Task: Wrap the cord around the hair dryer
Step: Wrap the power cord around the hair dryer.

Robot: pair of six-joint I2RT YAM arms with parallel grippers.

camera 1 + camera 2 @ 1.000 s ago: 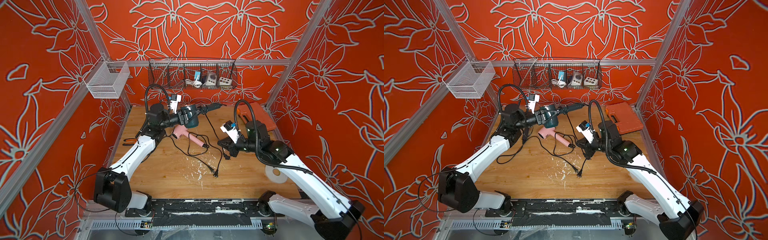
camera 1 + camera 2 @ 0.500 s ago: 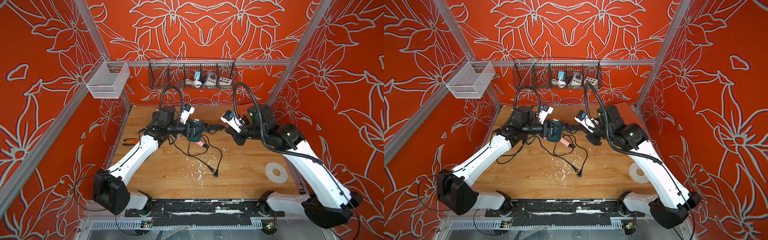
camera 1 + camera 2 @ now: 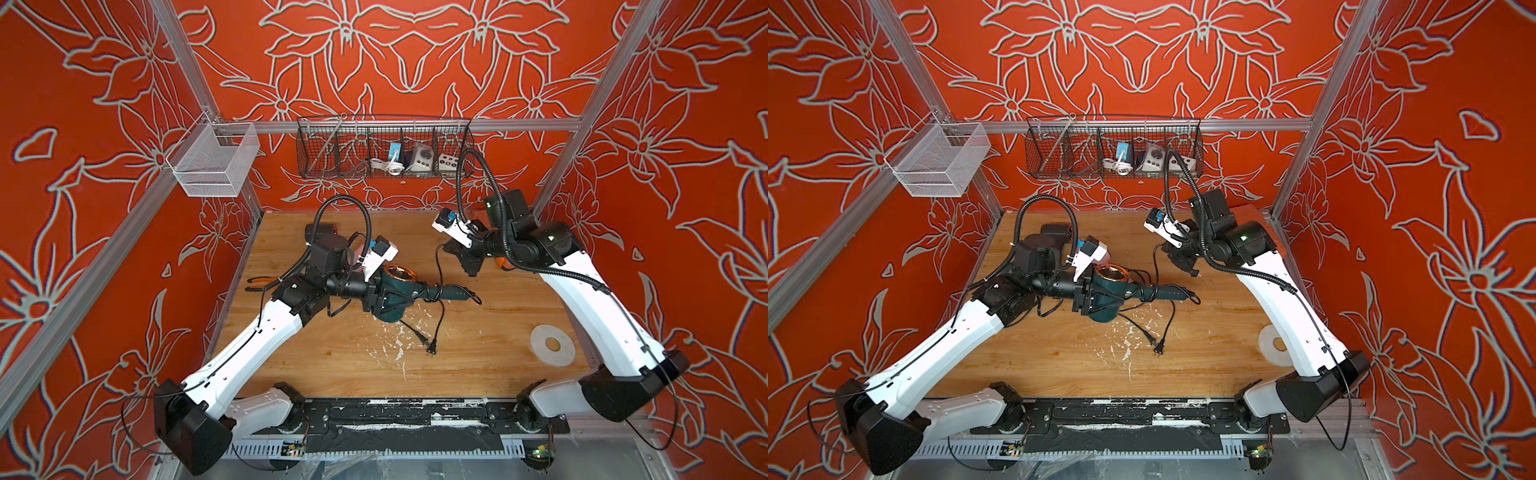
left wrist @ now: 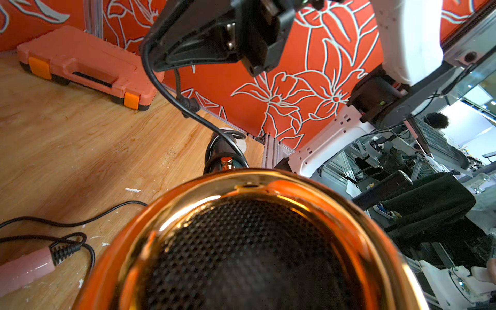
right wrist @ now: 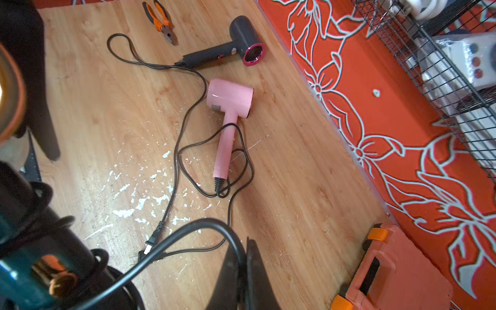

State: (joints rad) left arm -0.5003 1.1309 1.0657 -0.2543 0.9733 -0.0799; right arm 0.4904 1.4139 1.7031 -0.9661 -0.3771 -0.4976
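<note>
Now, starting at your left, the pliers [image 3: 262,283] lie by the table's [image 3: 478,365] left edge, and the black dryer [image 5: 239,48] lies further back. Your left gripper [image 3: 384,297] is clamped on the barrel of the teal dryer [image 3: 415,291]. You have that dryer at mid-table, with its gold mouth facing up and its handle pointing right. The pink dryer [image 5: 229,99] lies on the wood behind it, mostly hidden in both top views, with its own thin lead looped around its handle end.

From the teal handle the cord [image 5: 206,222] rises in a slack arc to your right gripper [image 3: 470,269]. That gripper hangs above the table, behind the handle, and is pinched tight on the cord. Two plugs [image 3: 432,350] lie close together on the wood in front of the handle, and you cannot tell which lead each belongs to.

Further right, the case [image 5: 397,271] sits at the back corner behind your right arm, and the tape roll [image 3: 552,345] lies flat near the front right
</note>
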